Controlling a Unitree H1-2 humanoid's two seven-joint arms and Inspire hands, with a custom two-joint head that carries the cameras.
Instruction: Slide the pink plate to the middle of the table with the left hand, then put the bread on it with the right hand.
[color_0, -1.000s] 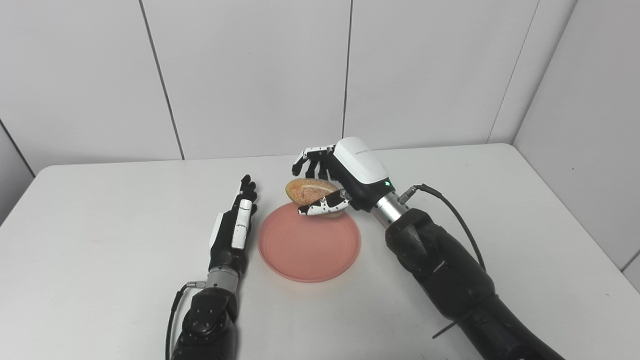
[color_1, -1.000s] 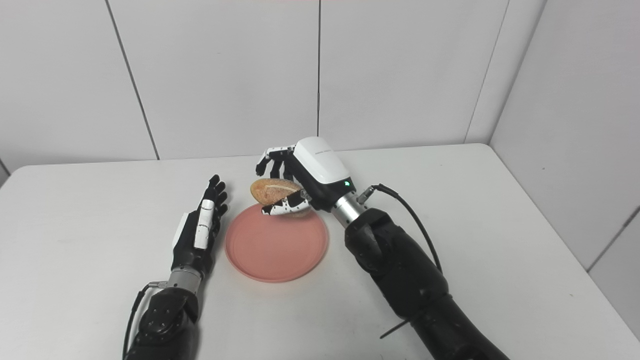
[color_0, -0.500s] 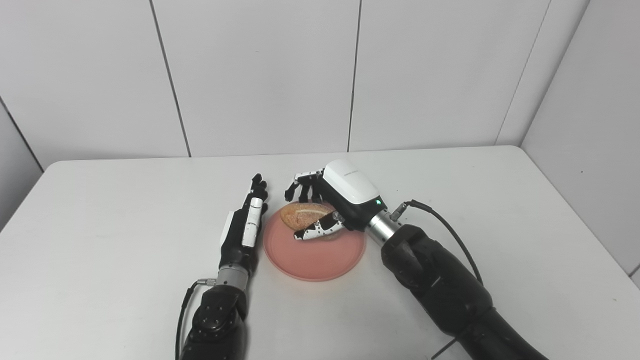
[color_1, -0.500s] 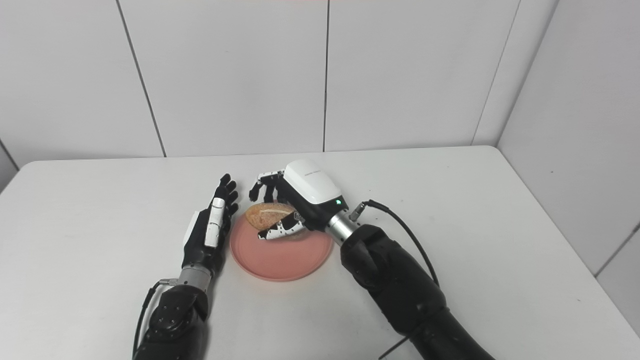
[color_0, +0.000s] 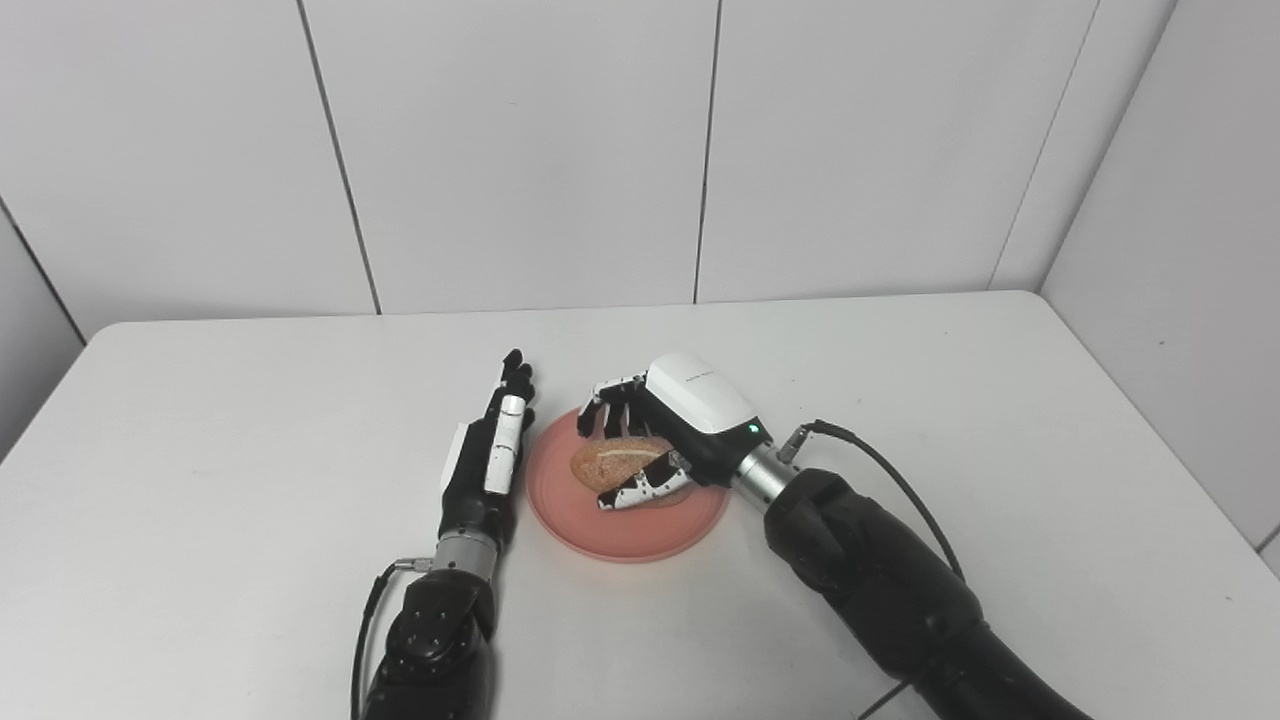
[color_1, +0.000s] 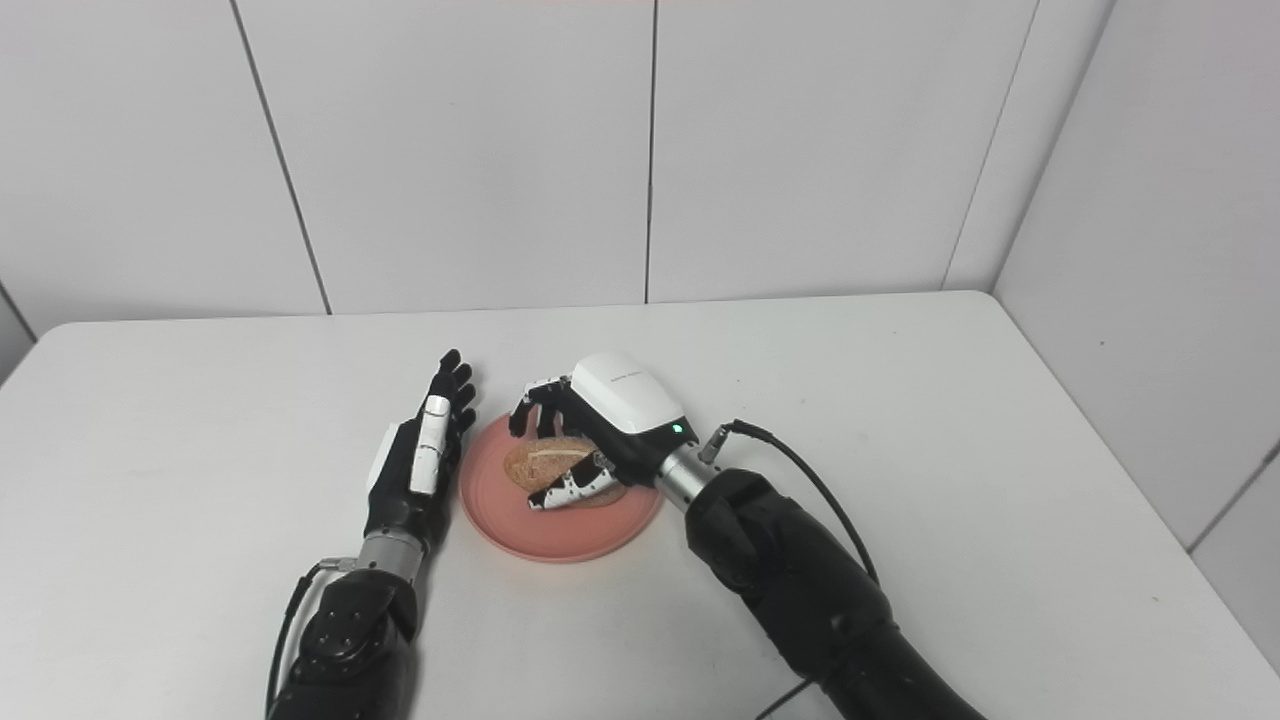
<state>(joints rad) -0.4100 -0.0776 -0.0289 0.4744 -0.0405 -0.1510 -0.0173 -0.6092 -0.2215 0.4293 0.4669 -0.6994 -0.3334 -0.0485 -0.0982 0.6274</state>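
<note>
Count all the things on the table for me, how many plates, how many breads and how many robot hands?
Pink plate: 1
Bread: 1, held by the right hand
Robot hands: 2, the left hand and the right hand
Total: 4

My right hand (color_0: 668, 430) has a smooth white plastic shell over its back with a slight sheen, and its fingers (color_0: 607, 402) are black and white hard plastic. At its wrist sits a bare, shiny metal collar (color_0: 757, 473). My forearms are covered in black matt cloth that wrinkles. My left hand (color_0: 485, 460) is black plastic with white glossy plates. The bread (color_0: 610, 462) has a rough, dull brown crust with a paler split. The pink plate (color_0: 620, 530) looks like smooth matt plastic. The table (color_0: 200, 440) is a white, smooth, matt surface. The wall panels (color_0: 520, 150) are plain, smooth and faintly satin.
</note>
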